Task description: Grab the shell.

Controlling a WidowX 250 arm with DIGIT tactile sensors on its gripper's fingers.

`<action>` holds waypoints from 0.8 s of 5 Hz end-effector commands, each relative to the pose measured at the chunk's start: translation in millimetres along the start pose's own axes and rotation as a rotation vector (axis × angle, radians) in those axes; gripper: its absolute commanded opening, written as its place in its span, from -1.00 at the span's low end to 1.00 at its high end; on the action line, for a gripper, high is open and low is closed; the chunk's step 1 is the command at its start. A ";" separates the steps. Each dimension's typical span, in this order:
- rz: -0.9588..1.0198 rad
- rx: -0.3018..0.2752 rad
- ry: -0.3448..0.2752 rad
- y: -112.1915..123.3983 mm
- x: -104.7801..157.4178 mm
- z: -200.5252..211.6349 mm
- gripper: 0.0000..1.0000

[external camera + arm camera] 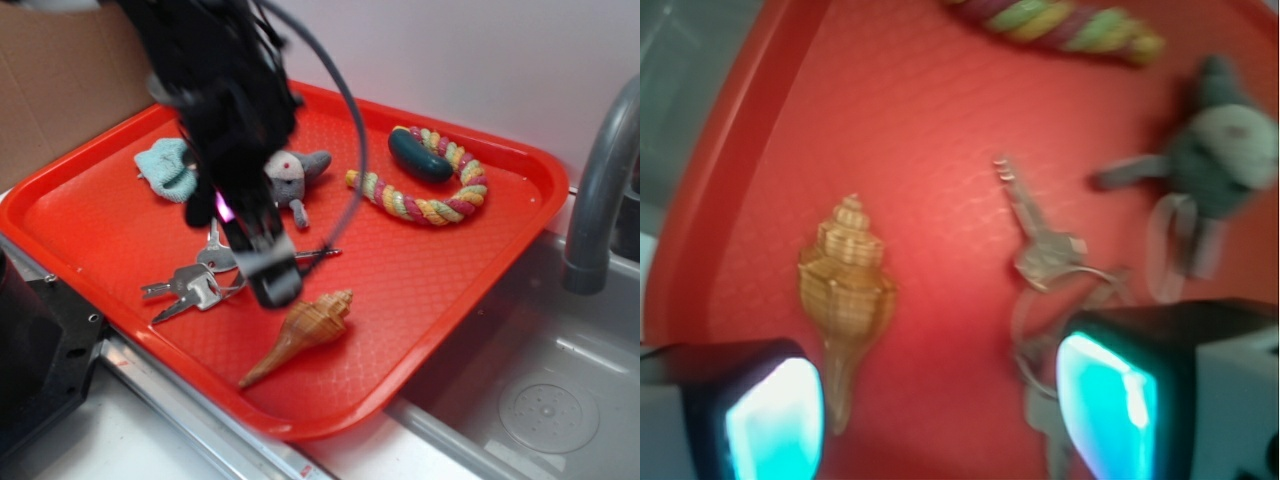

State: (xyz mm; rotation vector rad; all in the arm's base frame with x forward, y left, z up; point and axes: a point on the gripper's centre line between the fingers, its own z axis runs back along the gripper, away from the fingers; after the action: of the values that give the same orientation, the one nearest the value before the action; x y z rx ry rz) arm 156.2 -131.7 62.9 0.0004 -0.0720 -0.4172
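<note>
The tan-orange spiral shell lies on the red tray near its front edge, tail pointing front-left. In the wrist view the shell sits left of centre, its tail running down beside my left fingertip. My black gripper hovers over the keys, just up and left of the shell, not touching it. From the wrist, the gripper is open, with bare tray between its glowing cyan pads.
A bunch of keys lies under the gripper, also visible as keys near the right pad. A grey plush mouse, a blue cloth, a braided rope toy and a dark green piece lie further back. A sink and faucet stand at right.
</note>
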 end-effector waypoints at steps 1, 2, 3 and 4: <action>-0.005 -0.084 -0.081 -8.8 27.8 -31.2 1.00; -0.034 -0.089 -0.017 -10.0 37.5 -47.5 -1.00; -0.021 -0.097 -0.012 -7.5 36.2 -43.5 -1.00; 0.025 -0.086 -0.010 8.8 24.7 0.5 -1.00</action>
State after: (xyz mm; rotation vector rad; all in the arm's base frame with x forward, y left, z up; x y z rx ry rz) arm 178.4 -129.4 56.0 -0.0712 -0.0211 -0.4071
